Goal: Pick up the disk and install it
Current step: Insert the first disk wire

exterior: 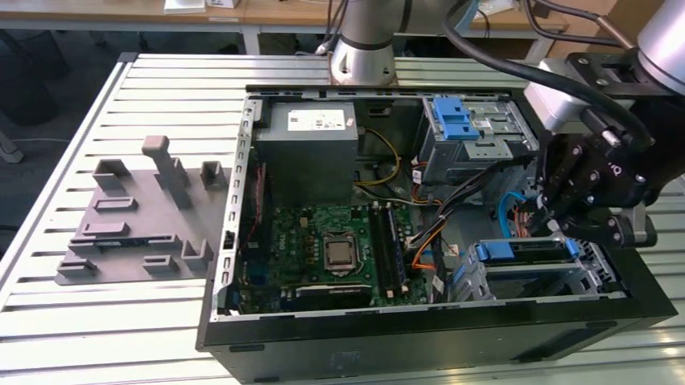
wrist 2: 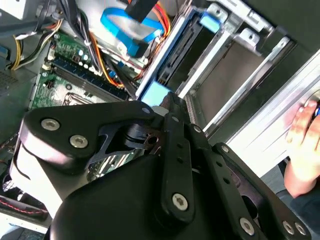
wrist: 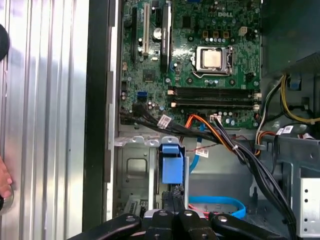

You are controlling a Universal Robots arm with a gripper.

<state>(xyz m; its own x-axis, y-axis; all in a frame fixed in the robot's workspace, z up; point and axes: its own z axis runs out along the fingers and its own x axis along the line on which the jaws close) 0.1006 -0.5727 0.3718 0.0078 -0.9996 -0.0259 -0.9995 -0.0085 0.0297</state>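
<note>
One robot arm works over an open computer case (exterior: 428,337) lying on a slatted metal desk (exterior: 64,144). At the left of the exterior view a grey moulded fixture (exterior: 134,216) sits on the desk with no drive on it.

Inside the case, moving right, come the grey power supply box (exterior: 310,132) at upper centre, the green motherboard (exterior: 332,249) below it, and a silver drive cage (exterior: 476,128) with a blue latch at upper right. At lower right the disk (exterior: 521,250) stands on edge in a second cage (exterior: 535,281) beside the case's wall, its blue carrier bracket facing up. The pincer (exterior: 564,231) hangs directly over it, tips down at the bracket.

In the first wrist view the black fingers (wrist: 167,200) look pressed together. Their tips are touching or just short of the carrier's blue end, and whether a thin tab is nipped between them cannot be told. In the second wrist view the drive's dark side runs along the cage's slot, and a person's hand (wrist 2: 302,135) shows blurred at the right edge.

Judging by this, the pick-up is done and the disk is already in its bay. What appears left is the last of the seating and the release, since nothing shows whether the carrier has clicked home.
</note>
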